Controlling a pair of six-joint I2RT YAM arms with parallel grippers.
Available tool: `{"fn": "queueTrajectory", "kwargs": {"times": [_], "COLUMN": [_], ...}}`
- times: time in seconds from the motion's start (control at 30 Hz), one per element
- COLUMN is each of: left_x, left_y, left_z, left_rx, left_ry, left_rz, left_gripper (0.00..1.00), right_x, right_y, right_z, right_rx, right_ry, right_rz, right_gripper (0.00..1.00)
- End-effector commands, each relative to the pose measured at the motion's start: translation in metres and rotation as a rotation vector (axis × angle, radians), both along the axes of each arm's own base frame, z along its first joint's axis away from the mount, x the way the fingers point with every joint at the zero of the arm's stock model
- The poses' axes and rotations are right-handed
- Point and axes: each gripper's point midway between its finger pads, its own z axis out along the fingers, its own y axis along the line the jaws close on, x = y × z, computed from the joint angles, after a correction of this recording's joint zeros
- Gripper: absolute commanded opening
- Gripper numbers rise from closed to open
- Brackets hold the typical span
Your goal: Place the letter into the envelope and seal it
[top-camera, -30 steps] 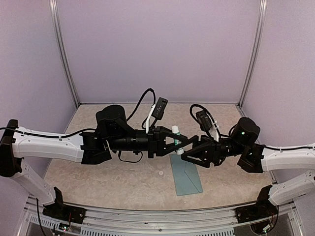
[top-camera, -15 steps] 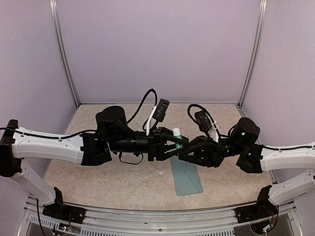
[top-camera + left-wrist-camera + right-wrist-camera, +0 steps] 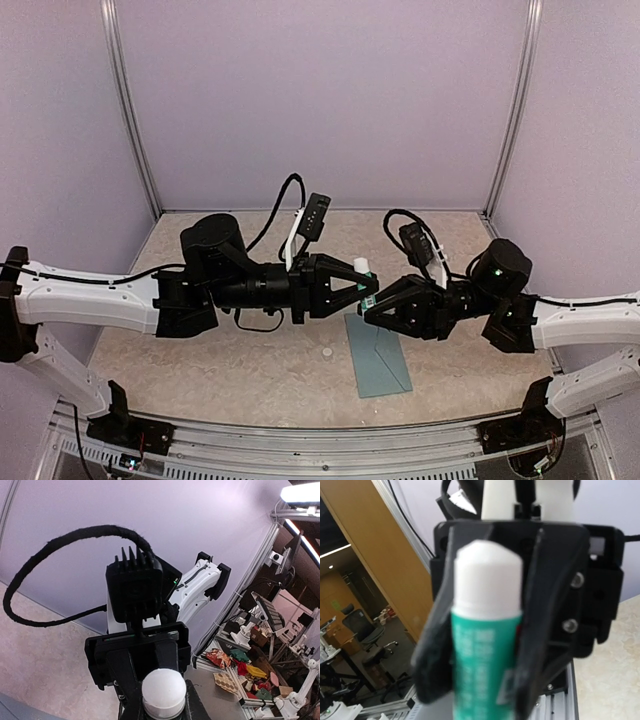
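The teal envelope (image 3: 380,358) lies flat on the table, under both grippers. The letter is out of view. A white-and-green glue stick (image 3: 364,283) hangs in the air between the two arms. My left gripper (image 3: 358,280) is shut just below its white end (image 3: 164,692), which fills the gap between its fingers in the left wrist view. My right gripper (image 3: 372,302) is shut on the green body (image 3: 485,665), with a dark finger (image 3: 431,665) on each side. My left gripper (image 3: 164,709) and right gripper (image 3: 487,630) face each other tip to tip.
A small white round object (image 3: 327,353) lies on the table left of the envelope. Lilac walls and metal posts (image 3: 130,120) close in the back and sides. The aluminium rail (image 3: 320,440) runs along the near edge.
My right gripper, open beside the glue stick a second ago, has closed on its green body. The left arm has drawn back slightly to the left, still holding the stick just below the white end.
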Motion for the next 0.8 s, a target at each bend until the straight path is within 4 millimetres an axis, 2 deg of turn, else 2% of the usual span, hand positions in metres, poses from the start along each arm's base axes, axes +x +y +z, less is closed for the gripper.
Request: {"fn": "queueTrajectory", "kwargs": {"times": [0.0, 0.07, 0.27, 0.57, 0.63, 0.7, 0.77], "left_x": [0.001, 0.008, 0.037, 0.068, 0.072, 0.074, 0.076], "left_y": [0.004, 0.004, 0.007, 0.010, 0.011, 0.010, 0.011], "left_z": [0.006, 0.002, -0.007, -0.025, -0.029, -0.031, -0.030], "left_rx": [-0.017, 0.000, 0.044, 0.064, 0.071, 0.078, 0.079], "left_ry": [-0.031, -0.034, -0.005, 0.127, 0.147, 0.155, 0.153], "left_rz": [0.028, 0.071, 0.245, 0.414, 0.439, 0.446, 0.451], "left_gripper": [0.07, 0.07, 0.04, 0.03, 0.02, 0.02, 0.02], "right_x": [0.003, 0.012, 0.062, 0.136, 0.144, 0.143, 0.134], "right_y": [-0.002, 0.000, 0.004, 0.007, 0.012, 0.019, 0.024], "right_z": [0.005, 0.003, -0.010, -0.051, -0.051, -0.043, -0.030], "right_rx": [0.014, -0.014, -0.185, -0.544, -0.570, -0.536, -0.468], "right_ry": [-0.021, -0.022, -0.034, -0.047, -0.051, -0.048, -0.052], "right_rz": [-0.047, -0.103, -0.398, -0.833, -0.873, -0.856, -0.804], "right_gripper": [0.02, 0.01, 0.00, 0.00, 0.00, 0.00, 0.10]}}
